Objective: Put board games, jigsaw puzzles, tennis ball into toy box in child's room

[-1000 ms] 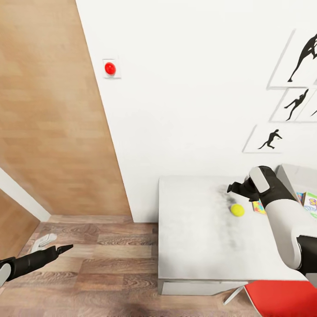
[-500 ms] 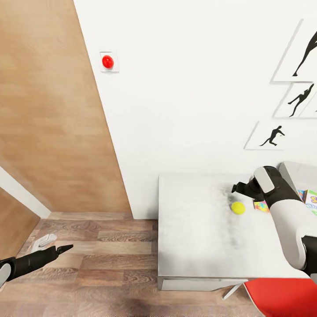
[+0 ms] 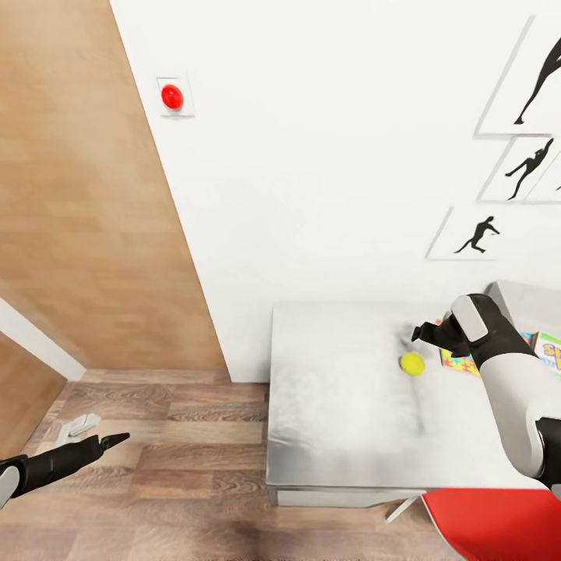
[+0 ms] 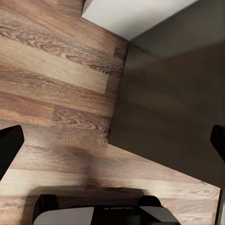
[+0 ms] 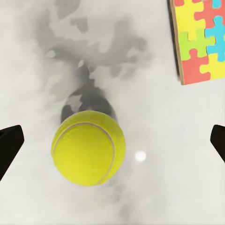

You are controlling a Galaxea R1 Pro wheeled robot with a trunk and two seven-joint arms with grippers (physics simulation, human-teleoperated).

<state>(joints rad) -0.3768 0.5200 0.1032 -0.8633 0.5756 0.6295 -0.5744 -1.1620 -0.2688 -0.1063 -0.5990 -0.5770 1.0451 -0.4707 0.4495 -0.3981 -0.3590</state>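
Observation:
A yellow tennis ball (image 3: 412, 363) lies on the pale speckled table (image 3: 335, 413), near its far side. My right gripper (image 3: 421, 333) hangs just above and behind the ball, open. In the right wrist view its dark fingertips (image 5: 9, 145) stand wide apart on either side of the tennis ball (image 5: 88, 147). A multicolour jigsaw puzzle (image 3: 460, 360) (image 5: 199, 37) lies flat just right of the ball. The light grey toy box (image 3: 530, 302) sits at the right edge, with a printed board game (image 3: 550, 349) beside or in it; I cannot tell which. My left gripper (image 3: 117, 440) is open, low over the wood floor.
A red seat (image 3: 491, 523) stands at the table's near right corner. A white wall with dancer pictures (image 3: 475, 234) and a red button (image 3: 172, 97) backs the table. A wooden door panel (image 3: 86, 234) stands on the left, and a small white object (image 3: 76, 425) shows beside my left arm.
The head view has shifted a little, sliding the table leftwards. My right arm has eased slightly right of the ball, uncovering more of the jigsaw puzzle. The left arm has held still.

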